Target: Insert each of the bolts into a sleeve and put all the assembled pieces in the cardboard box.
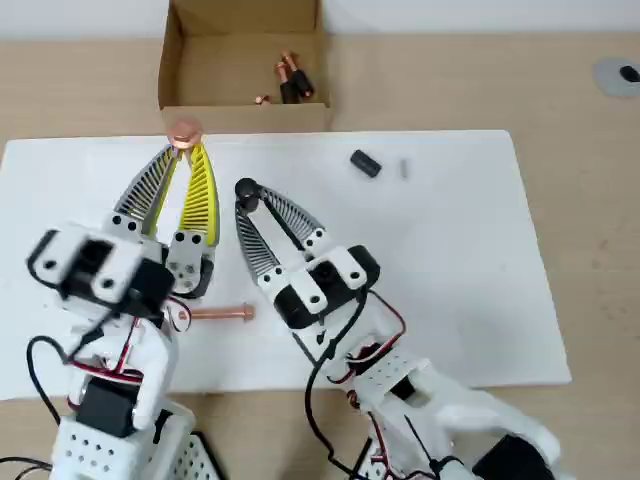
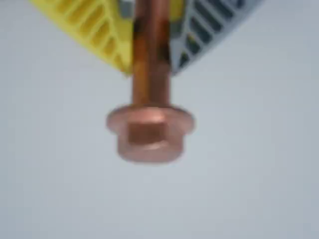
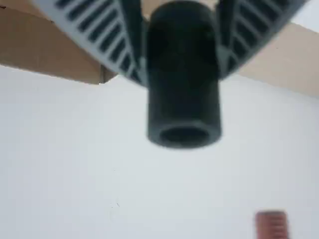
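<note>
High view: left end effector pinches bolt, right end effector sleeve; one more of each loose.

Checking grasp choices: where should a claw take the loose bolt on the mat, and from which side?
Its bare shank, from above, claw closing across it: the bolt lies flat on the mat, one end close beside the left arm.
</note>
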Motion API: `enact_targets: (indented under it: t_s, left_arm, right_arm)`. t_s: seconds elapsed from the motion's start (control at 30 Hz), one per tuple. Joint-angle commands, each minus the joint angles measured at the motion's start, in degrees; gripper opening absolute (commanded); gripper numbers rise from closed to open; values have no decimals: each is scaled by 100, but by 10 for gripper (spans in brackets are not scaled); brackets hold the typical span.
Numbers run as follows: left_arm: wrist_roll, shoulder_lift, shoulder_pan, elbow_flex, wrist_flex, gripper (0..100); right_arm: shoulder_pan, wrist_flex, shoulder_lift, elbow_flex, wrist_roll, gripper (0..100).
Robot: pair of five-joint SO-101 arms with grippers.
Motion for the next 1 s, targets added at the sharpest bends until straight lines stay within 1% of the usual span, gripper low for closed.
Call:
enact_targets:
  t_s: [0.0, 0.07, 0.17, 0.63, 0.8, 0.97]
  left_arm:
    - [264, 4, 431, -501, 325, 5]
    - [255, 4, 668, -554, 360, 5]
    - [246, 13, 826, -571, 334, 5]
    - [290, 22, 835, -334, 343, 5]
    - [281, 22, 1055, -255, 343, 5]
    - [264, 22, 1125, -53, 334, 5]
  right_arm:
    - [-84, -35, -127, -277, -44, 9]
    - [-84, -35, -127, -277, -44, 9]
    - [-84, -35, -127, -286, -44, 9]
    - [-84, -35, -127, -312, -44, 9]
    - [-303, -35, -127, -321, -44, 9]
    - [-312, -35, -127, -321, -44, 9]
